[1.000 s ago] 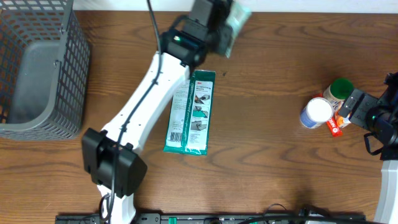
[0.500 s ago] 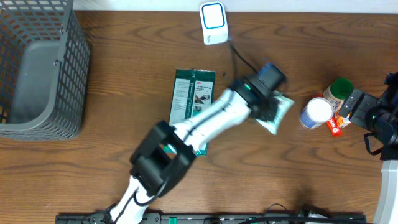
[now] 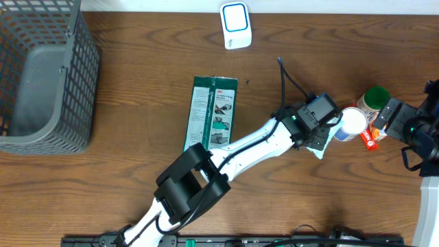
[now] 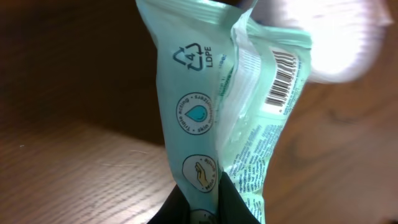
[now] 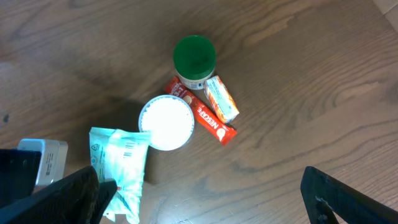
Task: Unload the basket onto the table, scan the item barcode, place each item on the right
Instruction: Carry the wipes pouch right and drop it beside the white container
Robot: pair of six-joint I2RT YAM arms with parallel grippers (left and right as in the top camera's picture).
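My left gripper (image 3: 317,132) is shut on a mint-green plastic packet (image 4: 211,106), pinched at its lower end between the black fingers (image 4: 239,208). A barcode (image 4: 283,78) shows on the packet's upper right flap. In the overhead view the packet (image 3: 321,144) hangs just left of a white-lidded can (image 3: 351,123). The white and blue scanner (image 3: 235,25) stands at the table's back edge, far from the packet. My right gripper (image 5: 208,205) is open above the table at the right, with nothing between its fingers.
A flat dark green package (image 3: 211,123) lies mid-table. A green-lidded jar (image 5: 194,57), a red bar (image 5: 208,121) and a small orange packet (image 5: 222,98) cluster by the white-lidded can (image 5: 166,122). A grey mesh basket (image 3: 41,75) stands at the far left.
The left arm swung from the scanner at the back over to the right, carrying the mint-green packet down beside the white-lidded can. The right arm stayed still.
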